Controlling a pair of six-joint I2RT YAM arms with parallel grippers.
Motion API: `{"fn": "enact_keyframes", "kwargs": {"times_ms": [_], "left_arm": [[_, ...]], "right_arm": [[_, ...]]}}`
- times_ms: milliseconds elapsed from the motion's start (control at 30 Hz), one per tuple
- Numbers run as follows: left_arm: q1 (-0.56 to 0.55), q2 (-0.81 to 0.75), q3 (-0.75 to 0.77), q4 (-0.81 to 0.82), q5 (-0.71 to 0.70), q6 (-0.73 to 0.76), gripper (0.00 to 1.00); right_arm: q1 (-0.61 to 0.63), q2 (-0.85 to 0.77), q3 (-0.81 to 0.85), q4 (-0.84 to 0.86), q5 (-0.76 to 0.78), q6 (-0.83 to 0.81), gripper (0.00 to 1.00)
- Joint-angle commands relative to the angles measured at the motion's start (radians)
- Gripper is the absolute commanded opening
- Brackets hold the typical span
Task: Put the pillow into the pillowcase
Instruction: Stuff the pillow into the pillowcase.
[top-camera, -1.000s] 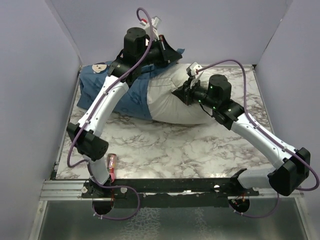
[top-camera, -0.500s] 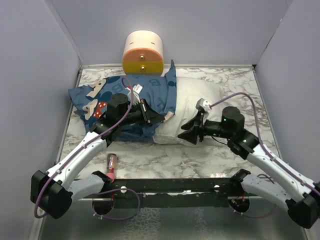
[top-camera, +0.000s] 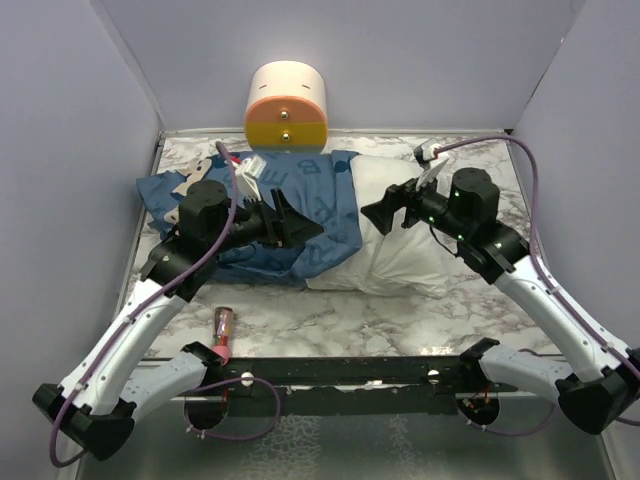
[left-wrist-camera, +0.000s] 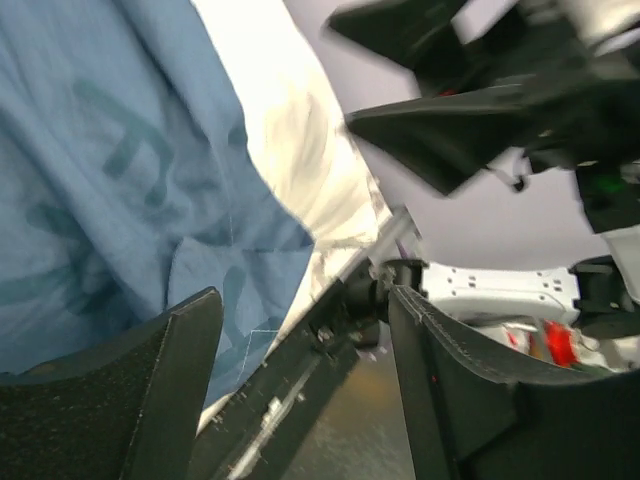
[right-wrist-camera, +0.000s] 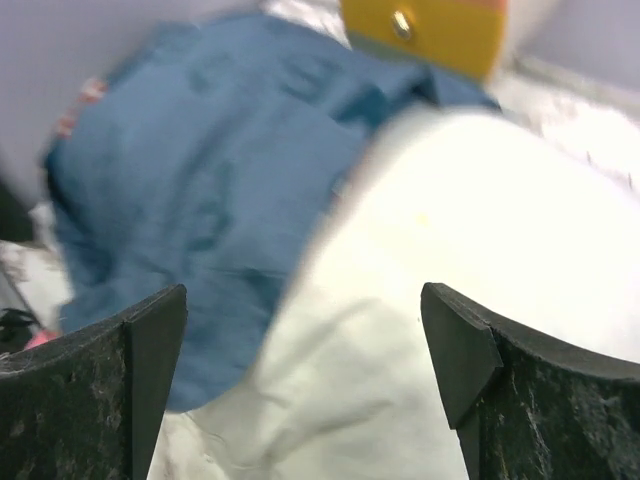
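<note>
Plain lavender walls (top-camera: 430, 60) enclose a white, grey-veined marble tabletop (top-camera: 380, 310) on three sides.

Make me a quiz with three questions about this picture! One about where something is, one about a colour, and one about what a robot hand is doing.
1. Where is the cream-and-orange cylinder?
A) at the near table edge
B) at the back wall, behind the blue printed cloth pillowcase
C) on the floor

2. What colour is the plump rectangular fabric pillow?
A) yellow
B) black
C) white

3. What are the two fingers of the right gripper doing?
A) standing wide open, holding nothing
B) squeezing the pillow
C) squeezing the cylinder

Answers:
1 B, since the cylinder stands against the back wall beyond the pillowcase.
2 C, since the pillow's bare end is white.
3 A, since the right wrist view shows its fingers far apart with nothing between them.
</note>
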Motion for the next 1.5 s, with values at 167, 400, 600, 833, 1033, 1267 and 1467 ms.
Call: {"fn": "enact_keyframes", "kwargs": {"times_ms": [167,400,600,833,1033,1267,1467], "left_arm": [[-0.011,0.154,0.294,-0.185,-0.297,0.113,0.70],[-0.213,0.503,0.632,-0.336,-0.670,0.232,0.73],[-0.287,0.715,0.831,-0.525,-0.959,0.269,0.77],[-0.294,0.781,0.846,-0.541,-0.951,0.317,0.57],[-0.293,0.706,0.856,-0.452,-0.845,0.346,0.04],[-0.292,0.577,0.766,-0.191,-0.481,0.329,0.00],[-0.292,0.552,0.696,0.030,-0.222,0.144,0.00]], "right_arm": [[-0.059,0.048,-0.102,-0.042,0.155,0.132,0.93],[-0.070,0.004,-0.132,-0.057,0.203,0.161,0.87],[-0.075,-0.010,-0.159,-0.068,0.220,0.188,0.86],[-0.078,0.020,-0.170,-0.087,0.212,0.173,0.86],[-0.078,0.088,-0.158,-0.096,0.173,0.126,0.86],[-0.078,0.218,-0.179,-0.037,0.048,0.094,0.58],[-0.078,0.251,-0.235,0.122,-0.106,0.202,0.05]]}}
